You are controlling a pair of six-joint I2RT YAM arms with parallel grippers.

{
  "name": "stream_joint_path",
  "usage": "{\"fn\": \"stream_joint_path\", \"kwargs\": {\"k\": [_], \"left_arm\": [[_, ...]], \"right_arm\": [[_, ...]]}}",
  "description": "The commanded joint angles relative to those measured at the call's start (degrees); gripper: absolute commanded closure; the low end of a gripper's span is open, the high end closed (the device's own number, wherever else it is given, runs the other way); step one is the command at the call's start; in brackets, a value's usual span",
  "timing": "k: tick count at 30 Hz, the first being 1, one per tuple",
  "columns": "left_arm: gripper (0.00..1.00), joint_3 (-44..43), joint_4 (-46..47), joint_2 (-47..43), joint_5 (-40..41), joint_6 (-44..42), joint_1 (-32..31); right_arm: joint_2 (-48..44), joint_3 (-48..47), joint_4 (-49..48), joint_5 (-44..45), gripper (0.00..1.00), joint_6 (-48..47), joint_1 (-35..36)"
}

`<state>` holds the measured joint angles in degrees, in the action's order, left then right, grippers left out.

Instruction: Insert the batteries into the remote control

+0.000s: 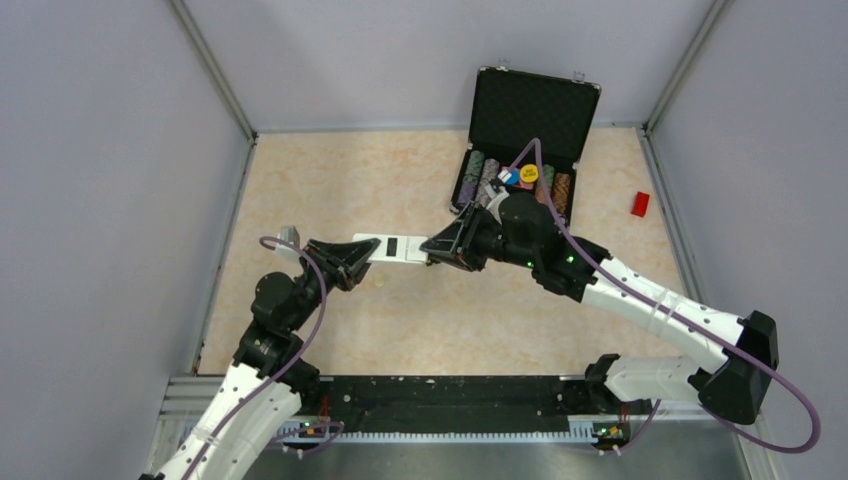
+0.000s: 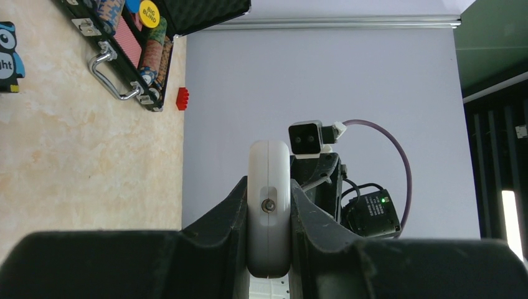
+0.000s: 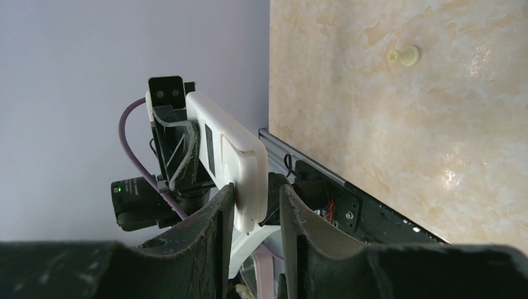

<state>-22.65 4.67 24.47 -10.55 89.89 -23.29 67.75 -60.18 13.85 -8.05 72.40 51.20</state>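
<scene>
Cream peg [image 1: 380,286] lies mid-tabletop, just nearer than the white remote control [image 1: 410,250]. The remote is held level above the surface, its dark bay [image 1: 392,245] facing up. The left gripper [image 1: 362,255] is clamped on its left end. The right gripper [image 1: 432,250] straddles the other end; I cannot tell whether it pinches. An open poker chip case [image 1: 535,100] stands at the far edge, with a red block [image 1: 640,203] by the right edge.
</scene>
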Motion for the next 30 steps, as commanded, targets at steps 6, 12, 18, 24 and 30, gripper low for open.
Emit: {"fn": "stream_joint_path", "kwargs": {"k": [6,12,18,24,30], "left_arm": [[1.00,-0.63,5.74,-0.59,-0.65,0.55,0.04],[1.00,-1.17,6.03,-0.13,-1.44,1.20,0.00],[1.00,-2.13,6.43,0.78,-2.53,2.94,0.00],[1.00,-3.07,7.10,1.37,-3.43,5.89,0.00],[1.00,-3.24,7.70,1.10,-3.56,7.88,0.00]], "right_arm": [[0.04,-2.63,-0.56,-0.65,0.67,-2.10,-0.23],[0.13,-1.22,-2.40,-1.62,0.64,-2.72,-0.28],[0.34,0.22,-5.15,-4.04,0.63,-5.19,-0.29],[-0.33,2.86,-8.08,-5.63,0.65,-7.54,-0.23],[-3.26,7.02,-12.59,-5.19,0.69,-8.32,-0.29]]}}
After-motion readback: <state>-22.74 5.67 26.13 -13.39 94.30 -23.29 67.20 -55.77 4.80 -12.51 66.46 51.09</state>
